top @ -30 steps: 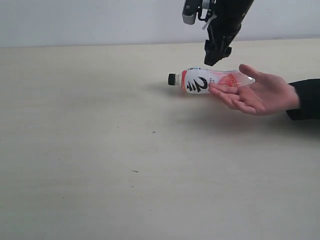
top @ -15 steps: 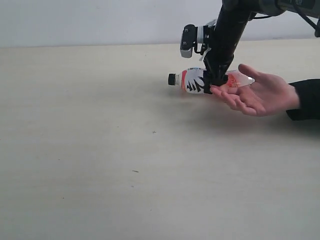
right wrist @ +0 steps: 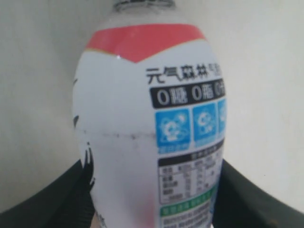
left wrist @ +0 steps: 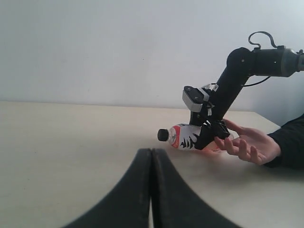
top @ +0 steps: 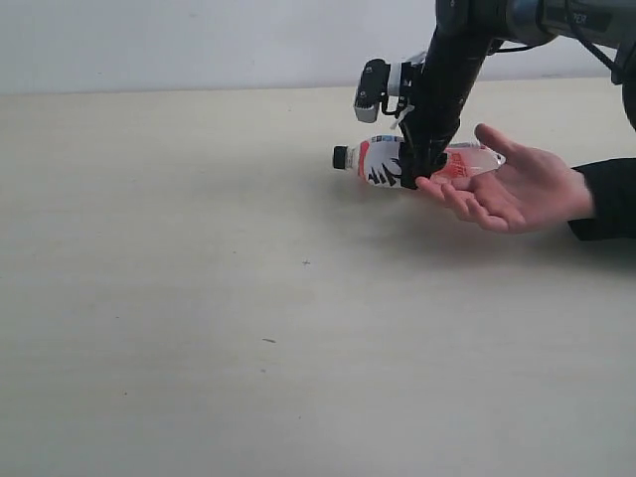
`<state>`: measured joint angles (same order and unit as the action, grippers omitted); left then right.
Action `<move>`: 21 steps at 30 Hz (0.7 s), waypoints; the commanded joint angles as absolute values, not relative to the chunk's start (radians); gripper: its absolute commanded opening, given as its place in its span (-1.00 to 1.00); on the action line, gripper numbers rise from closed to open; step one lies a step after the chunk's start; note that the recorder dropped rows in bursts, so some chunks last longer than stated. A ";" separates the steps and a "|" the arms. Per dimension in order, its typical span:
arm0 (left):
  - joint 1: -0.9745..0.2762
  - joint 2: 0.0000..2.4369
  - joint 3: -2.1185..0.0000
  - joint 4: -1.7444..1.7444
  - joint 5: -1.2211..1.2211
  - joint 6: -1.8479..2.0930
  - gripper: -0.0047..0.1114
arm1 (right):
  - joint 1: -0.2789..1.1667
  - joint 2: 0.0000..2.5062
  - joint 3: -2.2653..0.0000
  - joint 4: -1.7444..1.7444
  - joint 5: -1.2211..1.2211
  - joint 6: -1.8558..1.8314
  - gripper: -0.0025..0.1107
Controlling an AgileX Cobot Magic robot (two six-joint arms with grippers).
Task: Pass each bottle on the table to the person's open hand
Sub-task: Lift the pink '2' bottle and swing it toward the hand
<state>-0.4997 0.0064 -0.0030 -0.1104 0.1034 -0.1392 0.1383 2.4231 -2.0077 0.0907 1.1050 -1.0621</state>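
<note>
A white and pink bottle with a black cap and a black "2" lies on its side, its base end resting on the fingers of the person's open hand. My right gripper reaches down over its middle. In the right wrist view the dark fingers press against both sides of the bottle. The left wrist view shows my left gripper shut and empty, well above the table, and well beyond it the bottle and hand. No white-capped bottles are in view.
The pale beige table stretches wide to the left and front, with only a few dark specks on it. The person's dark sleeve enters from the right edge. A plain wall stands behind.
My right gripper came down from above the bottle and now straddles its middle. The bottle barely moved on the hand.
</note>
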 commanded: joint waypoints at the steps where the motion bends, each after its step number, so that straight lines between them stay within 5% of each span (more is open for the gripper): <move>1: -0.497 0.000 0.000 -0.107 0.096 -0.135 -0.92 | 0.140 2.388 -2.010 0.039 1.017 -0.997 -0.96; 11: -0.497 0.000 0.000 -0.107 0.096 -0.135 -0.92 | 0.140 2.162 -2.010 -0.144 0.891 -0.547 -0.96; 21: -0.497 0.000 0.000 -0.107 0.096 -0.135 -0.92 | 0.140 2.048 -2.010 -0.219 1.221 -0.182 -0.96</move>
<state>-0.4997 0.0064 -0.0030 -0.1104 0.1034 -0.1392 0.1383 2.0662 -2.0077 -0.2073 1.1119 -0.2774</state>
